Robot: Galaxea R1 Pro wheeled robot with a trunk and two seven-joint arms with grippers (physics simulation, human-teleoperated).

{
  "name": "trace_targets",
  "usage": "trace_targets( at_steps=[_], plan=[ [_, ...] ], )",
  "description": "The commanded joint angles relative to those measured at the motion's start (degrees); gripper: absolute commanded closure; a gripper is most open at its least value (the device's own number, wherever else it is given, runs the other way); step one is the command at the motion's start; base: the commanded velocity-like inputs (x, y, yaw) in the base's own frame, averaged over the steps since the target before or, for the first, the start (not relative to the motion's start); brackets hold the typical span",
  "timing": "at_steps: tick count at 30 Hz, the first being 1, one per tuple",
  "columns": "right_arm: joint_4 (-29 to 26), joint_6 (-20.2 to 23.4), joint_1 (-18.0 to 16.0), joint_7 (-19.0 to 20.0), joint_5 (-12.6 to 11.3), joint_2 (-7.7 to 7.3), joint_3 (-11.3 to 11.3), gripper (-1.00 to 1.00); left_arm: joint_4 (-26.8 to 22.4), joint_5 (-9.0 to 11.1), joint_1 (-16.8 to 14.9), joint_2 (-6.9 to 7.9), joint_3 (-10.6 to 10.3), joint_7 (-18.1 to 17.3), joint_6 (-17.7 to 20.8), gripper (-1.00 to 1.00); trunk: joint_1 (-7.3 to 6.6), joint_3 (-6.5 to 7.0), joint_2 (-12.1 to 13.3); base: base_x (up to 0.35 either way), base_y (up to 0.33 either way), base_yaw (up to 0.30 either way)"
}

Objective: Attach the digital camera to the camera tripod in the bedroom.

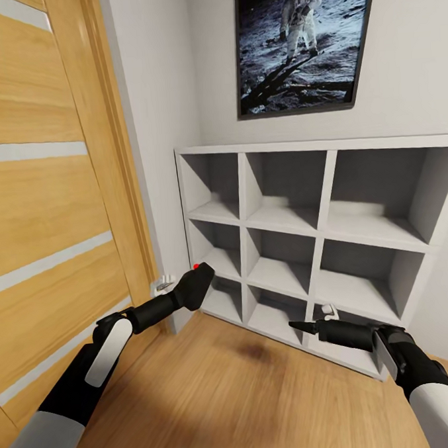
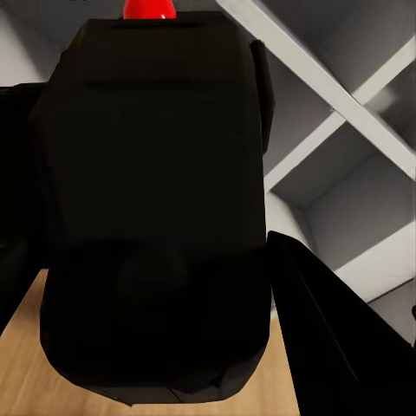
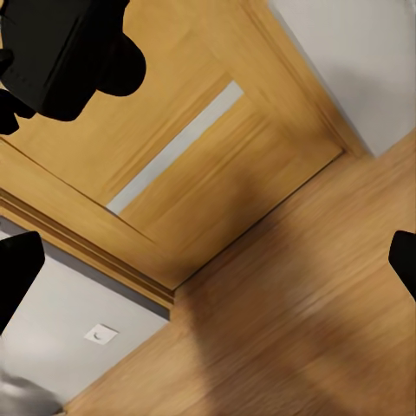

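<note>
My left gripper (image 1: 196,283) is shut on the digital camera (image 1: 199,277), a chunky black body with a red button (image 1: 197,266) on top. It hangs low in front of the shelf unit's left column. Up close in the left wrist view, the camera (image 2: 156,217) sits between dark fingers (image 2: 338,338), with the red button (image 2: 149,9) at its upper edge. My right gripper (image 1: 298,325) hovers open near the shelf's lowest row; its fingertips (image 3: 17,269) stand wide apart with nothing between them. The camera tripod is out of view.
A white cubby shelf (image 1: 323,198) stands against the grey wall straight ahead, under a framed moon-landing poster (image 1: 302,43). A wooden door (image 1: 50,195) fills the left side. A white wall socket (image 1: 164,282) sits low beside the door frame. Wood floor (image 1: 248,395) lies between my arms.
</note>
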Motion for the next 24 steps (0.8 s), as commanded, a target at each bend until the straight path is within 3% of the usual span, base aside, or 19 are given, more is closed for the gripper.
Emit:
trace_targets(
  at_steps=[1, 24],
  plan=[
    [0.01, 0.51, -0.03, 0.1, -0.2, 0.0, -0.03, -1.0, -0.03, 0.06, -0.04, 0.04, -0.04, -0.06, 0.17, 1.0, -0.23, 0.12, 0.39, 0.0, 0.0, 0.0],
    [0.1, 0.3, -0.03, -0.07, -0.04, 0.09, 0.05, -1.0, -0.17, 0.02, -0.04, 0.04, -0.13, -0.07, -0.14, 1.0, -5.29, 4.25, 9.61, 0.0, 0.0, 0.0]
  ],
)
